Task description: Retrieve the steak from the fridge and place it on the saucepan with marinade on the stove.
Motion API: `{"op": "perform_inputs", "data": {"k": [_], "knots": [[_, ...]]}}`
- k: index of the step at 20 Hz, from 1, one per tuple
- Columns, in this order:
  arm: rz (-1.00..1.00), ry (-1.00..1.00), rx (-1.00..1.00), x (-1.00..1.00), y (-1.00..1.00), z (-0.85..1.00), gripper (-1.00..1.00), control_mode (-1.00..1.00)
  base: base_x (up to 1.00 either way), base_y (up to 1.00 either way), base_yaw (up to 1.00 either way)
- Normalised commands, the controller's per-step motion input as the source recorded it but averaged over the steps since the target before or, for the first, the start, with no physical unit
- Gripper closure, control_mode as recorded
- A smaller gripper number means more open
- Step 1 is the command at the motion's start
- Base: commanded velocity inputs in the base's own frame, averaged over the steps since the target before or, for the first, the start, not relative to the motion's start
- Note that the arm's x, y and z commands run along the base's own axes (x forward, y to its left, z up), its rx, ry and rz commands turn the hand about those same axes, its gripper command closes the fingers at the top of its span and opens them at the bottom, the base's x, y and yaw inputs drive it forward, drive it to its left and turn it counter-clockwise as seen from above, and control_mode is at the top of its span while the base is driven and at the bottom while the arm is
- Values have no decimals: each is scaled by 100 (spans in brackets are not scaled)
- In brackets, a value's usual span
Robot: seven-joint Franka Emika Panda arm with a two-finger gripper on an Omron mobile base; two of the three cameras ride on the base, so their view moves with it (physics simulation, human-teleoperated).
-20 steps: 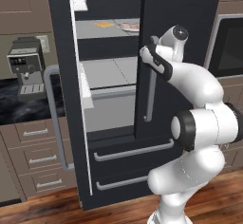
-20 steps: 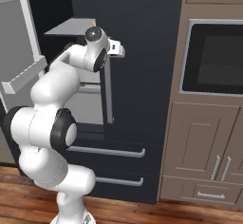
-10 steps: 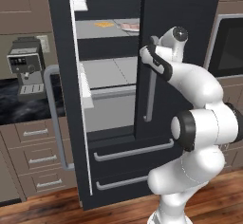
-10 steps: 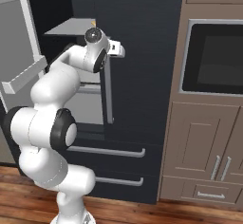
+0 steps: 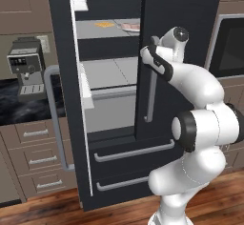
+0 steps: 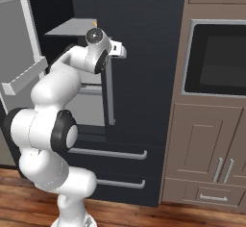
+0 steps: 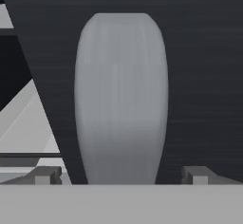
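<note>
At the right fridge door: end effector (image 7: 122,174) sits at the top of the long grey handle (image 7: 121,99), jaws spread wide with one fingertip on either side of it, not clamped, nothing held. In the hand view the handle fills the gap between the two tips; whether a pad touches it I cannot tell.

Change over the last second: essentially none. Arm pose, jaw spread and door positions match the earlier frames, so the end effector still hovers at the handle without closing.

Outward: fridge (image 5: 190,19) has its left door swung open, exposing grey shelves and the lower drawers; the right door is shut. Steak (image 5: 132,26) lies on the top shelf, toward the right, partly behind the shut door's edge, apparently on a pale plate (small, low detail). Orange-yellow item (image 5: 104,24) lies just to its left on the same shelf. Coffee machine (image 5: 26,69) stands on the dark counter (image 5: 24,106) left of the fridge; built-in oven (image 6: 216,60) is to the right.

Judgement: step in hand is opening the right door. Steak untouched; transfer to the saucepan on the stove not yet begun.
</note>
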Motion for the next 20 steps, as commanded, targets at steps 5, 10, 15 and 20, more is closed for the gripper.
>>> {"op": "perform_inputs", "data": {"k": [5,10,15,20], "knots": [[0,0,0,0,0,0,100,-100,0,0,0],[0,0,0,0,0,0,100,-100,0,0,0],[0,0,0,0,0,0,100,-100,0,0,0],[0,0,0,-13,-2,0,100,-100,0,0,0]]}}
